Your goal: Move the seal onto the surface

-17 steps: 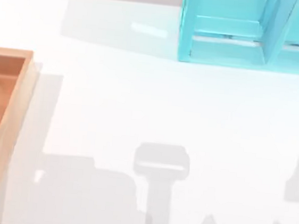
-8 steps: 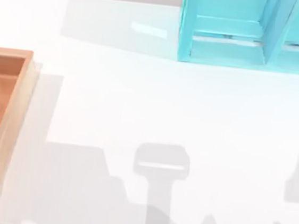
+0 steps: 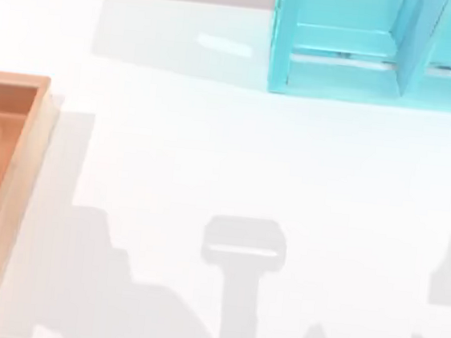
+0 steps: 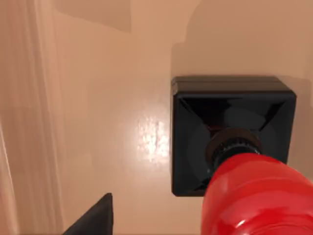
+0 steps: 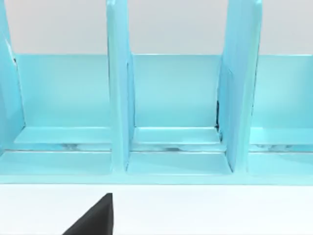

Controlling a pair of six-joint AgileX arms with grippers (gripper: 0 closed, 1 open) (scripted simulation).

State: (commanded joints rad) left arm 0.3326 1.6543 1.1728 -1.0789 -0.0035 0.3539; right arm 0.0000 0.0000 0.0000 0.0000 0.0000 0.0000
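Shifting: arm shadow (image 3: 100,285) at the near left of the surface (image 3: 211,151), now stepped and drawn in toward the tray (image 3: 14,195) versus a second ago; tray, shelf and other shadows unchanged
Meaning: likely left arm settling over the tray for the pick; seal not lifted yet, task barely begun
Left gripper (image 4: 93,220): low over the tray floor, just beside the seal; spread or pressed together, cannot tell
Seal (image 4: 230,137): upright on the orange-brown tray floor, black base flat, red knob (image 4: 254,196) rising toward the wrist camera; apart from the gripper tip, not pinched
Next, as a guess: centre over the knob, then close
Right gripper (image 5: 93,220): parked, facing the light-blue shelf (image 5: 176,98); state cannot tell
Shelf: far edge, right of centre
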